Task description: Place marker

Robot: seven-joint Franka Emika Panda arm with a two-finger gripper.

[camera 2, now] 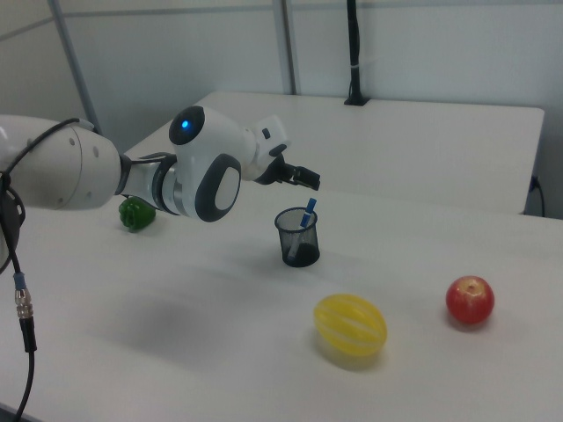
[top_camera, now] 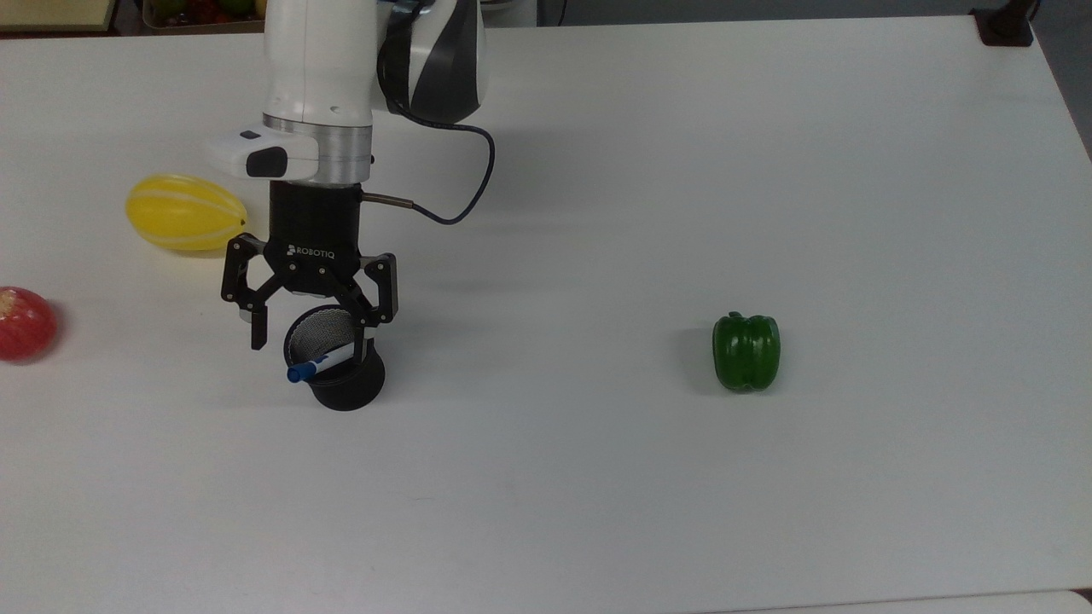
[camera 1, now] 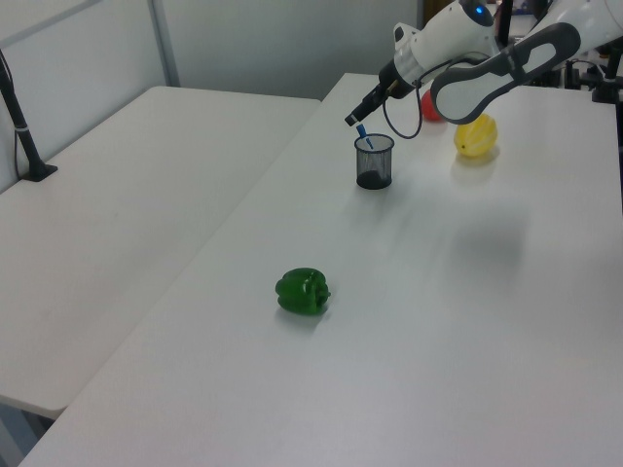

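Gripper (top_camera: 313, 333) is spread wide open, nothing between the fingers, hanging just above the black mesh cup (top_camera: 339, 375) in the top view; one fingertip (top_camera: 257, 334) sits off the cup's 9 o'clock side, the other over the rim near 1 o'clock. Marker (top_camera: 320, 362) is in the cup, free of the gripper, leaning with its blue cap sticking out over the rim toward 8 o'clock in the top view and the white barrel running down inside the mesh. Left view: gripper (camera 1: 356, 115) is just above the cup (camera 1: 374, 163) at about 11 o'clock, marker's blue tip (camera 1: 363, 134) poking up past the rim. Right view: gripper (camera 2: 305, 179) is above the cup (camera 2: 297, 237) at 12 o'clock, marker (camera 2: 305, 216) tilted up toward 1 o'clock, blue end clear of the rim. Cup stands upright on the white table (top_camera: 648, 477). Yellow melon (top_camera: 185, 212) lies at 10 o'clock from the cup in the top view, well apart from it; red apple (top_camera: 26, 323) is at the top view's left edge, around 9 o'clock from the cup. Green pepper (top_camera: 746, 351) sits far off at 3 o'clock from the cup, alone. Right view has the melon (camera 2: 351, 326) at 5 o'clock from the cup, the apple (camera 2: 470, 300) at 4 o'clock, the pepper (camera 2: 136, 214) partly behind the arm. Black cable (top_camera: 465, 183) loops off the wrist.
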